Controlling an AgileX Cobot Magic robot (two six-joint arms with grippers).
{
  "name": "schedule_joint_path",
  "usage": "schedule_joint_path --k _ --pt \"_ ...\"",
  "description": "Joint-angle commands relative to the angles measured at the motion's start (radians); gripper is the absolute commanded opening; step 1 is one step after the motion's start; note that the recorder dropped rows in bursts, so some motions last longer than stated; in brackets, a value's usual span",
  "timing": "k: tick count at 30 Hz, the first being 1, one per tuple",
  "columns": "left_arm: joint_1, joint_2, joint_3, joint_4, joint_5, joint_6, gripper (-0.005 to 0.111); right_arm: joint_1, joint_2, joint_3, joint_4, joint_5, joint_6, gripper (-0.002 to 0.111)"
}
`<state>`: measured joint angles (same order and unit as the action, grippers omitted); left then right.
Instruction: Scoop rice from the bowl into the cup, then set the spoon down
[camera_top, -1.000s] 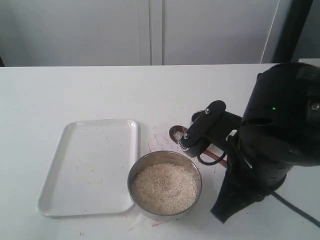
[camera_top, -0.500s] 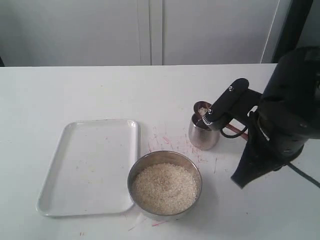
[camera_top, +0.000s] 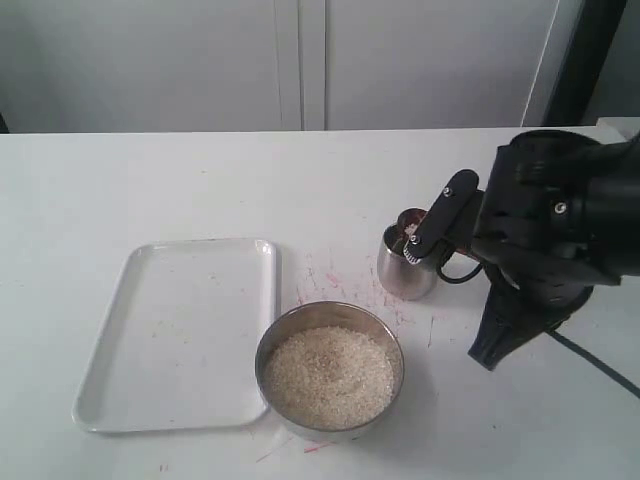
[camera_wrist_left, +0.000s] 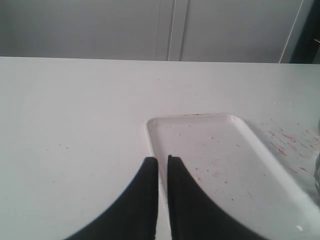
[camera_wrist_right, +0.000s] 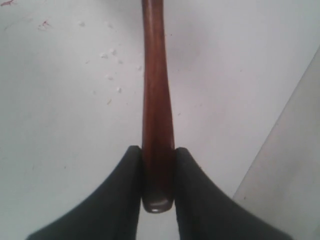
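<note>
Bowl (camera_top: 330, 368): near centre, full of rice (camera_top: 330, 378); its rim could catch a low return sweep.
Tray (camera_top: 175, 335): left of the bowl, bare, out of the way.
Left gripper (camera_wrist_left: 162, 162): fingers together, holding nothing, near the tray.
Cup (camera_top: 405, 272): upright, just beyond the bowl, to the right.
Right gripper (camera_wrist_right: 158, 150): clamped on the spoon (camera_wrist_right: 156, 75) handle; the spoon's bowl hangs over the cup's mouth.
Risk: an off-centre tip would scatter grains past the narrow mouth; a nudge could topple the cup.
</note>
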<state>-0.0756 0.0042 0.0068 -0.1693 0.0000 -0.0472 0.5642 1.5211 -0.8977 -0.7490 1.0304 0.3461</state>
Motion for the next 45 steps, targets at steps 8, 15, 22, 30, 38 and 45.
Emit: schedule_joint_path --k 8,15,22,30,38,45 --pt "-0.005 -0.004 -0.007 -0.005 0.000 -0.001 0.014 -0.007 0.064 -0.013 -0.108 0.002 0.080 0.000" --pt "-0.005 -0.004 -0.007 -0.005 0.000 -0.001 0.014 -0.007 0.089 -0.037 -0.165 0.013 0.103 0.000" --pt "-0.005 -0.004 -0.007 -0.005 0.000 -0.001 0.014 -0.007 0.126 -0.039 -0.189 0.041 0.103 0.000" --pt "-0.005 -0.004 -0.007 -0.005 0.000 -0.001 0.014 -0.007 0.130 -0.048 -0.214 0.048 0.110 0.000" --pt "-0.005 -0.004 -0.007 -0.005 0.000 -0.001 0.014 -0.005 0.147 -0.048 -0.252 0.095 0.103 0.000" --pt "-0.005 -0.004 -0.007 -0.005 0.000 -0.001 0.014 0.035 0.147 -0.048 -0.300 0.118 0.072 0.000"
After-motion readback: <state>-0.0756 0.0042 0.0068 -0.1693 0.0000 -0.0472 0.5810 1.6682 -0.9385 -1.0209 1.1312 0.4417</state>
